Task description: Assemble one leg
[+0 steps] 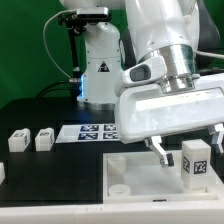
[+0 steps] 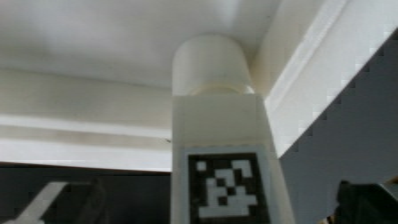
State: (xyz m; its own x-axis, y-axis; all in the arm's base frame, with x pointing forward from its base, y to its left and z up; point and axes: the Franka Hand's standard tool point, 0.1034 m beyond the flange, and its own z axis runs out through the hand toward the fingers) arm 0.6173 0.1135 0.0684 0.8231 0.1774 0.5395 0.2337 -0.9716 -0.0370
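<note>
One leg (image 1: 195,160), a white squarish post with a black-and-white tag, stands upright at the flat white square piece's (image 1: 140,172) corner on the exterior view's right. My gripper (image 1: 188,150) hangs over it, jaws open wide, one finger on each side and apart from the post. In the wrist view the leg (image 2: 224,130) runs up the middle, tag facing the camera and rounded end far from it. The gripper (image 2: 205,202) straddles it, its dark fingertips (image 2: 43,205) well clear. Two more legs (image 1: 17,140) (image 1: 44,139) lie on the exterior view's left.
The marker board (image 1: 92,131) lies behind the flat square piece. Another small white part (image 1: 2,172) sits at the exterior view's left edge. The robot's base (image 1: 98,70) stands at the back. The flat piece (image 2: 89,100) fills the wrist view's background.
</note>
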